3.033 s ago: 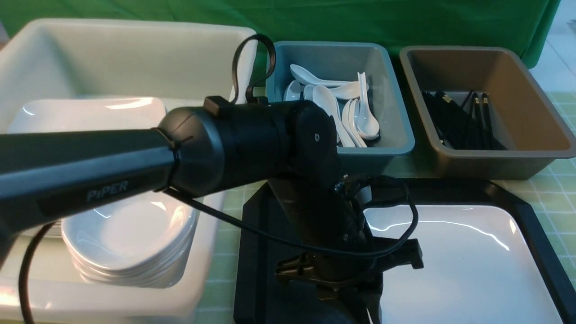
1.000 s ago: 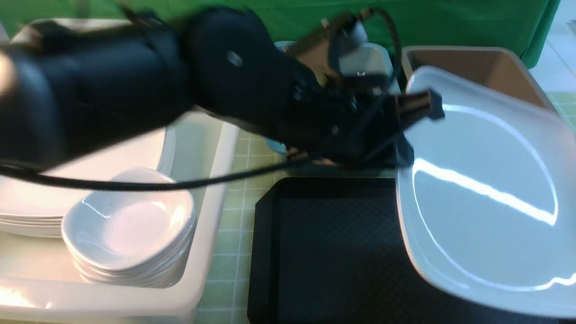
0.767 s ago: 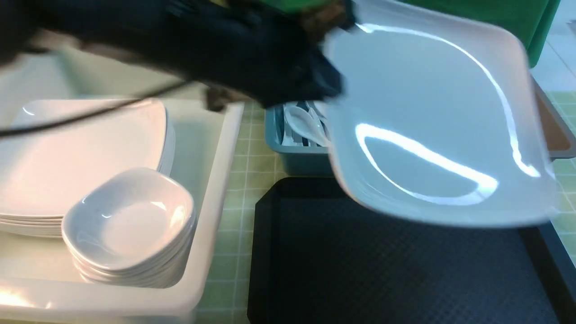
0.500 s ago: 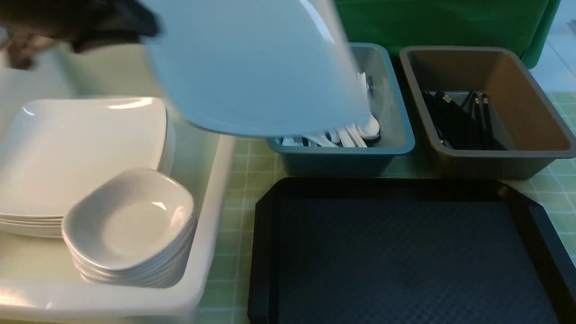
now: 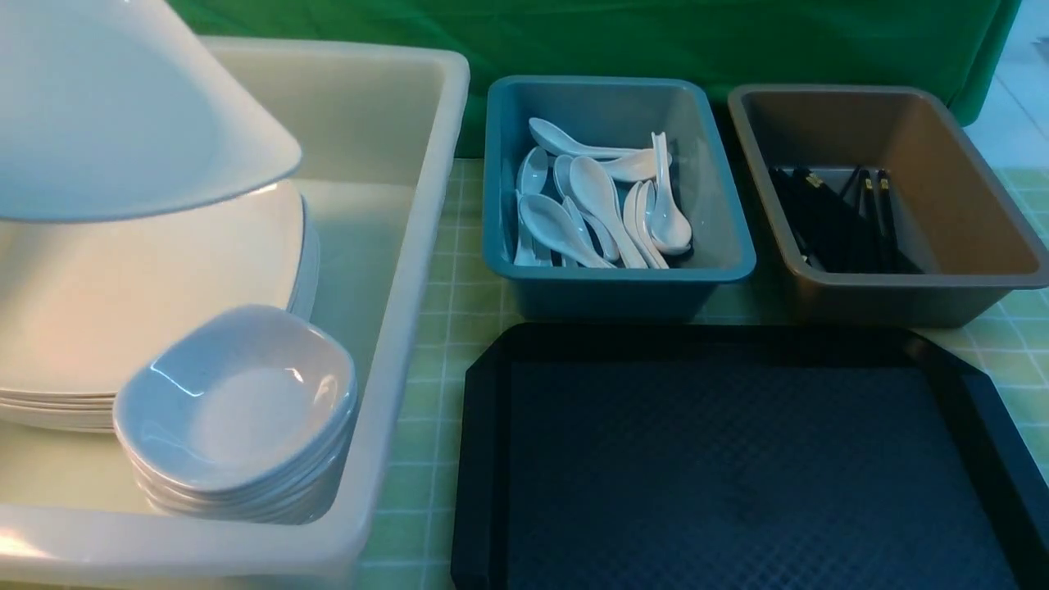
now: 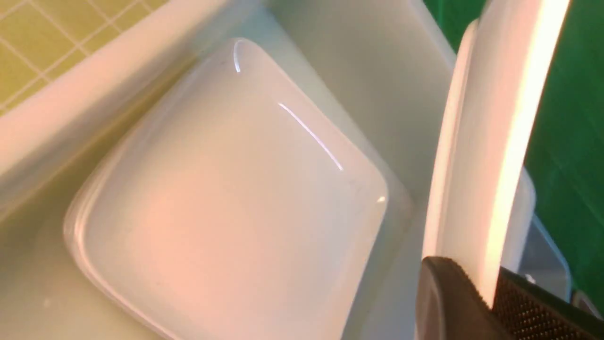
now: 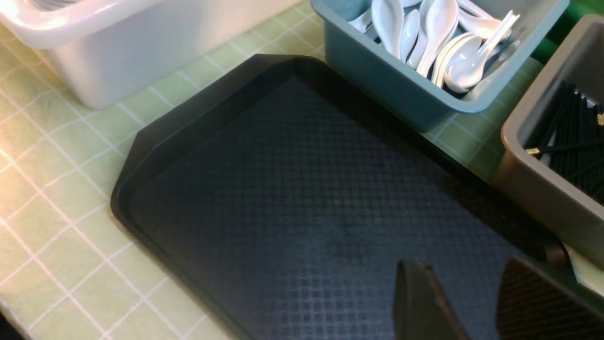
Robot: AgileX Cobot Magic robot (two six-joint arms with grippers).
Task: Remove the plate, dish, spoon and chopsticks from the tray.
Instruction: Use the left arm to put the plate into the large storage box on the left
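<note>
Plate (image 5: 123, 123) hangs tilted above the plate stack (image 5: 147, 287) at the back of the white tub (image 5: 410, 246), clear of the tray (image 5: 737, 467). Risk: held by one edge only, it may slip, or clip the bowls (image 5: 238, 410) at the tub's front if released this steep. Left end effector (image 6: 486, 302) pinches the plate's rim, jaws nearly together. Right end effector (image 7: 472, 297) hovers over the tray, half spread, holding nothing.

backdrop: green cloth (image 5: 737, 41) across rear | tabletop (image 5: 459, 303): pale green, white grid lines | floor (image 5: 1012, 123): pale, far right | light: soft, glossy glare
</note>
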